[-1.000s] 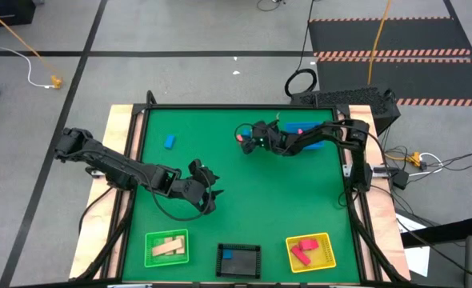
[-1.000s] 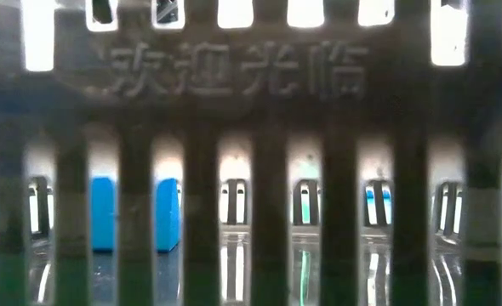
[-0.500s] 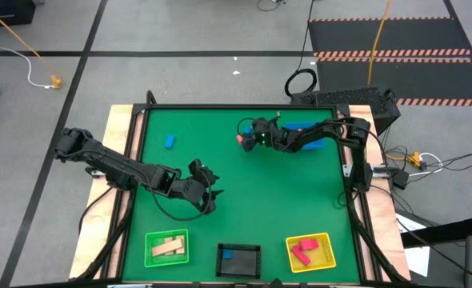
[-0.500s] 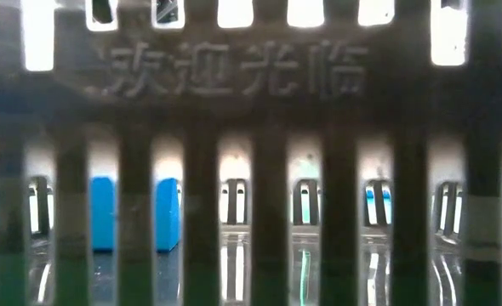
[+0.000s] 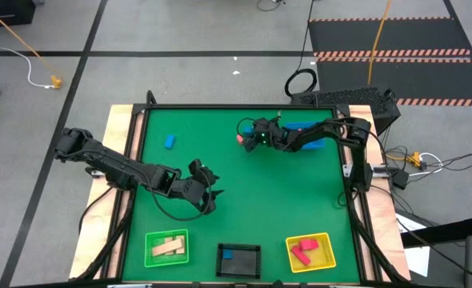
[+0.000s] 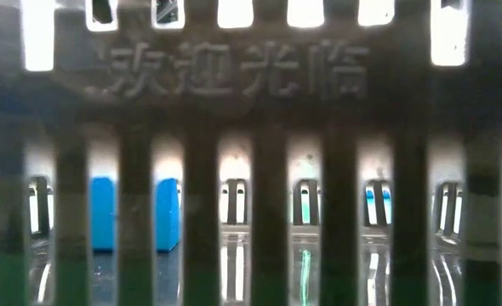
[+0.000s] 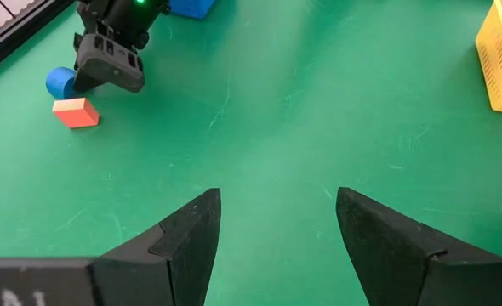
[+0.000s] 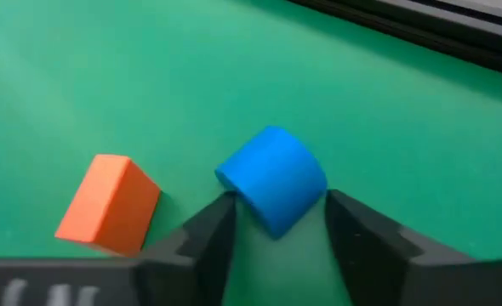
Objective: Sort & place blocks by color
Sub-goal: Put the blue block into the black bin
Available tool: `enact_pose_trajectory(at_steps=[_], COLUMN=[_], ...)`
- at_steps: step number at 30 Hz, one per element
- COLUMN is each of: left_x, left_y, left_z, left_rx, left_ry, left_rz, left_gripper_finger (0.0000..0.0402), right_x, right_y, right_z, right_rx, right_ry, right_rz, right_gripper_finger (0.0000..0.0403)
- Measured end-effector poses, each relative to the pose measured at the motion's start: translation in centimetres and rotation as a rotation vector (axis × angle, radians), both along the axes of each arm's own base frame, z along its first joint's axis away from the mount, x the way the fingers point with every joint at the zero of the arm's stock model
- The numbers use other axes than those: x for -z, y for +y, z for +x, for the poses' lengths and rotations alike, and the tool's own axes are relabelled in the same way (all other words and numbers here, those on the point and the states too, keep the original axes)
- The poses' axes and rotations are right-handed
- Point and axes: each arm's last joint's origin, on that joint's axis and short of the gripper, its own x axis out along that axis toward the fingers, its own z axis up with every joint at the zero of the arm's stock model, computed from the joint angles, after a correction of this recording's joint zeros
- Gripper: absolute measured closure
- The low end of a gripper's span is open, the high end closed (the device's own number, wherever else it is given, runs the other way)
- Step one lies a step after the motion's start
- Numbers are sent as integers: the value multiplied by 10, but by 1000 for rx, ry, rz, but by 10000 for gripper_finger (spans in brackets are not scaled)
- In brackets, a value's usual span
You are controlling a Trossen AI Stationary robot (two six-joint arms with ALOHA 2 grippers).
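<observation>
Right gripper [image 8: 272,234]: jaws half spread, one finger either side of a blue cylinder [image 8: 272,178] lying on its side; whether the pads bear on it yet, cannot tell. Red block [image 8: 111,202] just beside the cylinder, outside the jaws, apart from it. Both sit near the table's far edge, about midway along it.

Left gripper [image 7: 272,229]: jaws spread, nothing between them, over bare green mat [image 7: 319,127] in the middle of the table, a little toward the left edge. Arm waiting.

Risks, as judged: the cylinder's round side faces the fingers, so an off-centre squeeze could roll it or squirt it out. The near finger stands close to the red block and could nudge it. A shallow grip could let go on the way to the near edge.

Other loose piece: blue block [image 5: 170,141] near the far-left corner.

Trays along the near edge:
- green tray [image 5: 166,247], toward the left corner: tan wood pieces
- black tray [image 5: 238,260], middle: one blue block [image 6: 132,214], seen through its mesh in the low view
- yellow tray [image 5: 310,252], toward the right corner: red blocks

Flat blue tray [image 5: 304,128] under the right arm near the far edge; contents hidden
</observation>
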Motion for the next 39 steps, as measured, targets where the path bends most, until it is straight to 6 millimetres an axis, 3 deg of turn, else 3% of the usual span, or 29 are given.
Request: enact_pose_trajectory(at_steps=[7, 10, 18, 26, 31, 39], left_x=[0, 0, 0, 1, 1, 1], left_y=[-1, -4, -13, -15, -11, -4], left_z=[0, -1, -4, -5, -4, -2], left_rx=[2, 12, 42, 58, 53, 24], left_ry=[0, 0, 0, 11, 17, 16], left_rz=[-3, -4, -7, 6, 18, 18], left_gripper_finger=[167, 167, 167, 167, 167, 167], right_x=[0, 0, -2, -31, -34, -16], right_y=[0, 1, 2, 4, -2, -13], right_z=[1, 1, 1, -1, 0, 1], right_rx=[-20, -32, -66, -166, -196, -188], right_ry=[-48, -44, -45, -24, 2, -11], right_rz=[80, 80, 88, -36, -168, -149], right_gripper_finger=[377, 394, 353, 236, 175, 172])
